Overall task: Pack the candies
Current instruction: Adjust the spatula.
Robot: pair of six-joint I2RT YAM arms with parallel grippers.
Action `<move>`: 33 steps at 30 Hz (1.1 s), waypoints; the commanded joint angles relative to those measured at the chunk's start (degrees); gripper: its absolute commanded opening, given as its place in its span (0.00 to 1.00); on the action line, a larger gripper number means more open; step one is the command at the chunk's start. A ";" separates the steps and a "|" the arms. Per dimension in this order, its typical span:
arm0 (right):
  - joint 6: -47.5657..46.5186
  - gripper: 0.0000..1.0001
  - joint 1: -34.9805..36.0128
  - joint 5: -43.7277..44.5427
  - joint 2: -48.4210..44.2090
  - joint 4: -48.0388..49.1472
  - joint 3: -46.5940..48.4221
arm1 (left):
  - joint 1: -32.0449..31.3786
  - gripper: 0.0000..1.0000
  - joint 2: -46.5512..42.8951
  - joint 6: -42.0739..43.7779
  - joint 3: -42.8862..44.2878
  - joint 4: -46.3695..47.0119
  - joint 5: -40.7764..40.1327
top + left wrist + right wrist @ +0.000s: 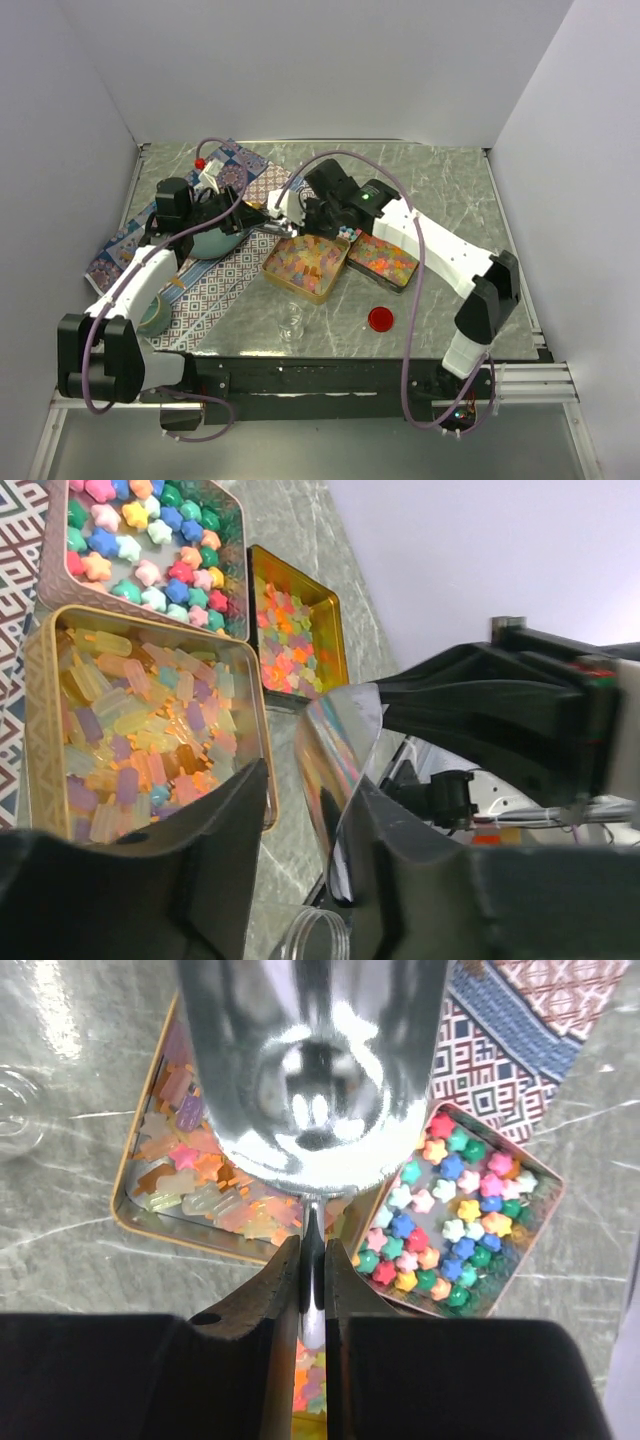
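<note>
Nearest me stand a small glass jar point(291, 322) and a red disc point(380, 318), both apart from the work. Beyond them, mid-table, the candies sit loose in three open gold tins: translucent yellow-pink ones point(140, 730) in the big left tin point(36, 730), orange-red-yellow ones point(290, 630) in the tin just right of it, and pastel stars point(450, 1220) in the one just behind. I judge these sweets light, hard and quick to roll or scatter, far too small to pinch singly, so I would take a stiff tin by its wall and tip it. Above the tins hangs a silver metal scoop, slick and stiff by the look of it, best held by its handle. My right gripper point(312, 1260) is clamped tight on the scoop's thin handle. My left gripper point(312, 780) straddles the scoop's edge with its jaws partly apart, a gap showing on one side.
</note>
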 commanded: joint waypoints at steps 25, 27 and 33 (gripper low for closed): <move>4.92 0.55 -8.11 -21.99 -16.37 18.67 -18.16 | 0.13 0.01 4.44 -6.92 -0.88 12.23 11.93; 5.36 0.54 -8.03 -22.52 -15.50 19.03 -17.72 | 0.13 0.01 4.52 -6.92 -0.88 12.32 11.84; 4.48 0.47 -7.50 -22.43 -13.56 18.93 -17.28 | 0.13 0.01 4.79 -6.84 -0.79 12.24 11.93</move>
